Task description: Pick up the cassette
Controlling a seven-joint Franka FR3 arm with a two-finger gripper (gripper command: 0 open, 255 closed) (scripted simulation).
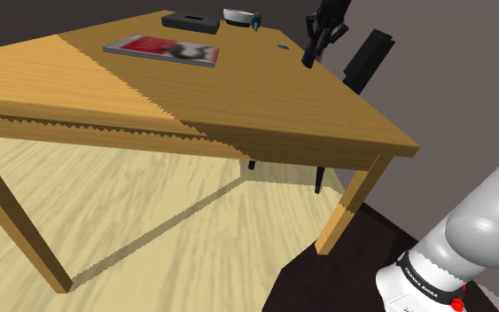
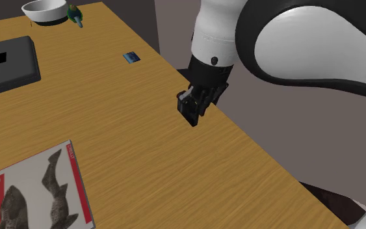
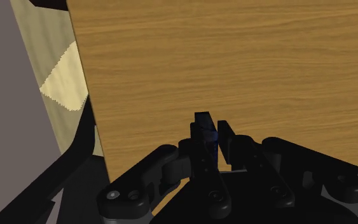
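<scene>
Above the wooden surface (image 2: 149, 169), near its edge, the fingers (image 3: 202, 133) are held drawn almost together with a small dark-blue thing gripped. The small blue cassette (image 2: 131, 57) is seen lying flat on it well apart from the fingers, beyond them toward the white bowl (image 2: 45, 10). For a clean pick, the fingers should be opened first, carried over, lowered astride the thin case and closed only at surface level.
</scene>
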